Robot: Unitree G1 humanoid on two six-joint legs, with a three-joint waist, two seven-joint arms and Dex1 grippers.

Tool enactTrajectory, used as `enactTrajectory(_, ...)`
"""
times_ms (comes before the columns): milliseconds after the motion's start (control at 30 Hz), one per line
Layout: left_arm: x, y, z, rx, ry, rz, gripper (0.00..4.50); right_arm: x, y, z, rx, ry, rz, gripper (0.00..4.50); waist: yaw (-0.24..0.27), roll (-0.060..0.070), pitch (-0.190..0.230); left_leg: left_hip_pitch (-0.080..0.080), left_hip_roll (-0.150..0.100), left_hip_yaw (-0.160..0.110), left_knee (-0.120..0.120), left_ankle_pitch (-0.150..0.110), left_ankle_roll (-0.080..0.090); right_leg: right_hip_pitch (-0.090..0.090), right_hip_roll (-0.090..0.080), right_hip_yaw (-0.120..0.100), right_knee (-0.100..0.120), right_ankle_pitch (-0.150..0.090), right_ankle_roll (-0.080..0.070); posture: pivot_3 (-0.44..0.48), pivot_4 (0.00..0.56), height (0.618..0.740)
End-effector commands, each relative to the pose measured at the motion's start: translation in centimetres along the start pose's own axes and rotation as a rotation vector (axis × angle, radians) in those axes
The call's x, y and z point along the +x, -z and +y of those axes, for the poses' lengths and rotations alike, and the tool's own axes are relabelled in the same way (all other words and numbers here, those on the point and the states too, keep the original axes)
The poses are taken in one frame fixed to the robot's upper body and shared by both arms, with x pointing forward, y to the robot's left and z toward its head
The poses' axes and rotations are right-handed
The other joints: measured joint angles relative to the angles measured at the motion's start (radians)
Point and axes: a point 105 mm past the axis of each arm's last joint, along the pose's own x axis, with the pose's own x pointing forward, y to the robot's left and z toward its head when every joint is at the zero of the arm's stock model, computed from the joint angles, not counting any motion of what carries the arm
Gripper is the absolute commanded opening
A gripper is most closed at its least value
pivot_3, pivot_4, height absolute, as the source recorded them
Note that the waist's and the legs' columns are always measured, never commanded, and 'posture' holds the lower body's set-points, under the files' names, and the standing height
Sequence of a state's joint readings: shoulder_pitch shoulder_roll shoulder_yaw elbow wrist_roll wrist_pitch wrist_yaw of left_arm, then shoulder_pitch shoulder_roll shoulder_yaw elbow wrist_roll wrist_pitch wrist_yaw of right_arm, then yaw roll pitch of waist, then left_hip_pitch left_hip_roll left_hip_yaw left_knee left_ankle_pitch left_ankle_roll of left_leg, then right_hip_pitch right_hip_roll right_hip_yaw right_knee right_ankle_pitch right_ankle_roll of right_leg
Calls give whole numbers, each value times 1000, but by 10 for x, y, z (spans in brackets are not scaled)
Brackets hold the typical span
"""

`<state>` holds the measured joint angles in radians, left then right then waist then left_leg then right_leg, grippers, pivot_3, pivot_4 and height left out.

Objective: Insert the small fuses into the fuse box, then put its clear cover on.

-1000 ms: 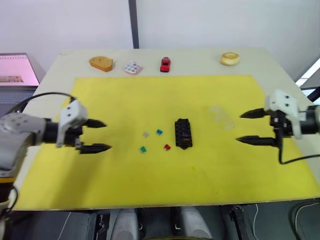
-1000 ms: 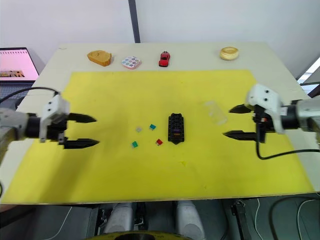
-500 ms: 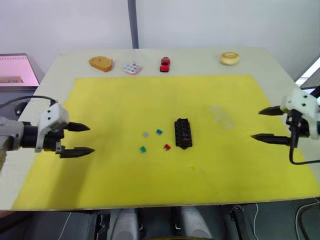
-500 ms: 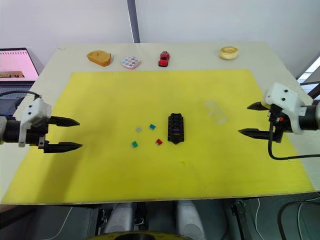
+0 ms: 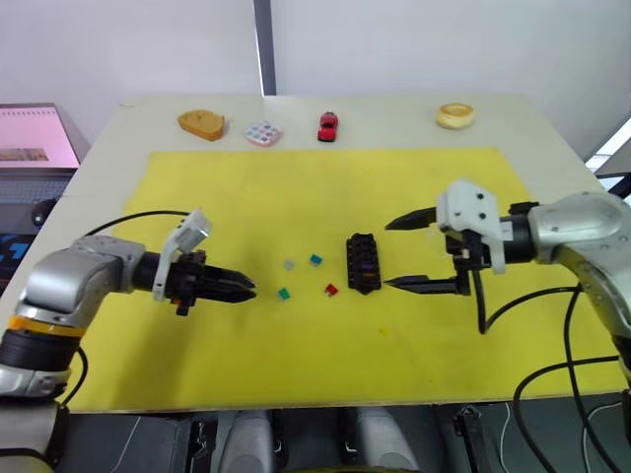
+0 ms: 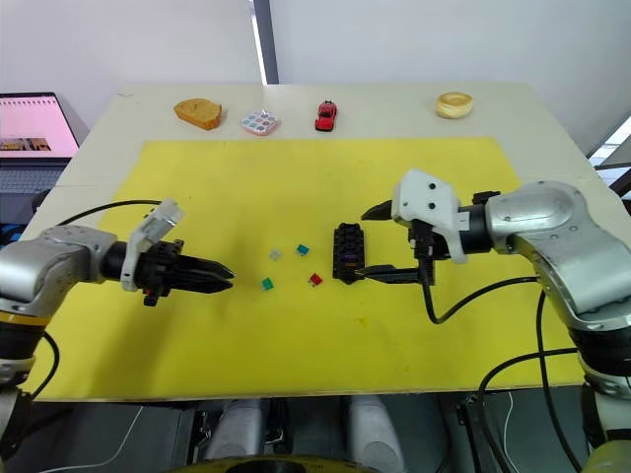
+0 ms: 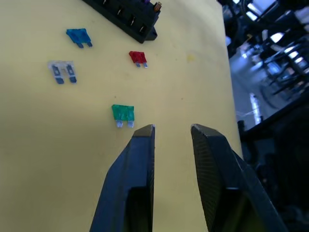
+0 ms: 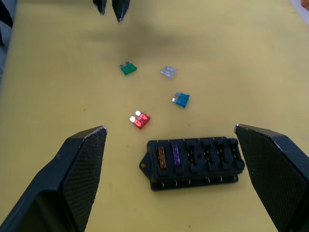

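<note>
On the yellow mat, the left claw (image 5: pixel 245 290), fingers a narrow gap apart, points at the green fuse (image 5: pixel 282 294) just at its 3 o'clock. It should straddle that fuse squarely before pinching. The right claw (image 5: pixel 402 254) spreads wide above the mat, just right of the fuse box (image 5: pixel 361 263), which holds amber and purple fuses. Red (image 5: pixel 330 290), teal (image 5: pixel 315 260) and grey (image 5: pixel 288 264) fuses lie loose. I cannot make out the clear cover.

A pale bench (image 6: pixel 552 118) carries a yellow mat (image 6: pixel 296 177); along its far edge sit a wooden block (image 6: pixel 198 111), a paint palette (image 6: pixel 260 122), a red toy car (image 6: pixel 324 115) and a tape roll (image 6: pixel 454 103).
</note>
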<state>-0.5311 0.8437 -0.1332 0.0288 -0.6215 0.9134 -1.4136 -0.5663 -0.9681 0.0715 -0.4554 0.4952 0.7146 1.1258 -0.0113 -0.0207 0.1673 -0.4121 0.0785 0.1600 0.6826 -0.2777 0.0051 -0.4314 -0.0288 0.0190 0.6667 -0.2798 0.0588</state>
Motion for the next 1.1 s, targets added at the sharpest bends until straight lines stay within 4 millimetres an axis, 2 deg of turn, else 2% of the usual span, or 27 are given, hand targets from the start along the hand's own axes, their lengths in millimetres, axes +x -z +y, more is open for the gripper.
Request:
enactTrajectory(33,-3,-2,11,-46,-21,-8,1589,1,-12,3,-44,9,-22,4500,-1,0,0,0,0,0,0,0,0,0,0,0,0,0,0,0,150,740)
enactTrajectory(200,3,3,22,-82,-9,20,1589,2,-12,9,-31,6,-20,4500,-3,0,0,0,0,0,0,0,0,0,1,0,0,1,2,0,150,740)
enactTrajectory(367,18,9,31,-100,19,29,1589,3,-12,12,-29,13,-19,4500,-1,0,0,0,0,0,0,0,0,0,0,0,0,0,0,0,150,740)
enactTrajectory(600,40,20,32,-127,58,46,1589,3,-12,11,-27,19,-14,4500,0,0,0,0,0,-1,0,0,0,0,0,0,0,0,0,0,150,740)
enactTrajectory(800,46,22,29,-134,86,47,1589,4,-11,11,-27,19,-11,4500,0,0,0,0,0,-2,0,0,0,0,0,0,0,0,1,0,150,740)
enactTrajectory(867,43,25,33,-142,57,52,1589,4,-11,10,-28,21,-11,4500,0,0,0,0,0,-2,1,0,0,1,0,0,0,0,1,0,150,740)
enactTrajectory(1033,38,34,35,-147,33,78,10,4,-11,9,-28,23,-10,4500,-2,0,0,0,0,-2,0,0,0,0,0,0,0,1,1,0,150,740)
enactTrajectory(1100,37,39,33,-141,33,95,10,5,-11,9,-27,24,-10,4500,-3,0,0,0,0,-2,0,0,0,0,0,0,0,1,1,0,150,740)
